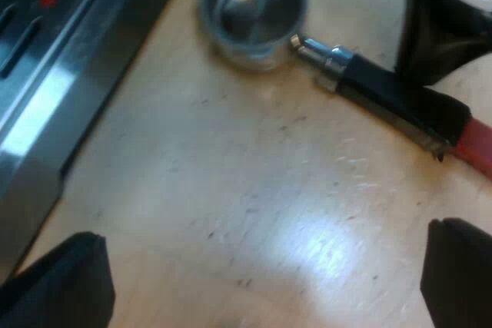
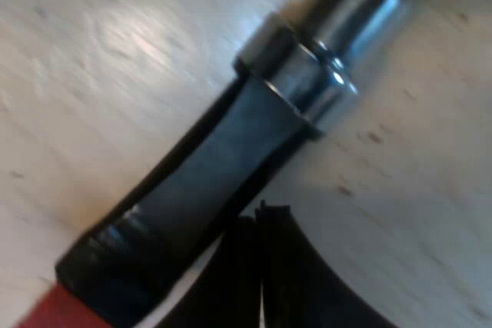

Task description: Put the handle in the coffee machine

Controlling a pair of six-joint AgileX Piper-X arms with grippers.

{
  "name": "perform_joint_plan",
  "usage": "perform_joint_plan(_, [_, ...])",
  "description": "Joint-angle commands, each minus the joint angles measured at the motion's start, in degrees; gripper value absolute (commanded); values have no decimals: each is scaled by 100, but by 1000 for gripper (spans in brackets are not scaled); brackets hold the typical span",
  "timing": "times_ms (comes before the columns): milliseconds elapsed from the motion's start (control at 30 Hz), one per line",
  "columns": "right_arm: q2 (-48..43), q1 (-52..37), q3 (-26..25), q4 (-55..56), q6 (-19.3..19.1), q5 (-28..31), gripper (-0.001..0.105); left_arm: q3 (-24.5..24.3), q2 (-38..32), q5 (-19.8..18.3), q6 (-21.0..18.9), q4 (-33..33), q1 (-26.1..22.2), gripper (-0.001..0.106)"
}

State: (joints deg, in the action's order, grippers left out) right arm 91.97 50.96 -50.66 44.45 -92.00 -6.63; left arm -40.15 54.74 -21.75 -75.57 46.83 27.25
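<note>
The left gripper (image 1: 261,289) hangs over bare table (image 1: 231,190), its fingers (image 1: 61,286) spread wide and holding nothing. Ahead of it the machine (image 1: 46,90) shows a steel edge, and the holder (image 1: 330,63) lies flat on the table near that edge. The right gripper (image 2: 265,243) sits against the dark handle (image 2: 200,190), close to the red end (image 2: 46,314); its fingers are closed and it has no grip.

The step looks like turning the handle on the table, before the pickup. I judge it wants a sideways push with closed fingers, so the handle turns while staying on the table. The long axis runs along the tabletop, with the basket, open upward, nearest the machine and the red end pointing away.
</note>
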Motion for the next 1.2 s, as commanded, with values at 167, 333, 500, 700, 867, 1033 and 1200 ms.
perform_joint_plan(167, [474, 226, -380, -235, 200, -264, 0, -16, -386, 17, 132, 365, -281, 83])
perform_joint_plan(333, [802, 407, -868, -430, 345, -266, 0, -16, -672, 17, 132, 564, -281, 83])
perform_joint_plan(500, [1030, 405, -1155, -754, 750, -266, 0, -16, -920, 17, 132, 813, -281, 83])
perform_joint_plan(700, [1083, 405, -1254, -799, 1188, -230, 0, -16, -953, 17, 156, 862, -281, 83])
perform_joint_plan(867, [871, 405, -1254, -327, 1380, -234, 0, -16, -953, 17, 264, 841, -281, 82])
perform_joint_plan(1033, [248, 405, -1254, 144, 1390, 80, 0, -16, -953, -134, 264, 656, -281, 82])
perform_joint_plan(1200, [-353, 405, -1254, 537, 1469, 559, 0, -16, -953, -812, 379, 487, -281, 82])
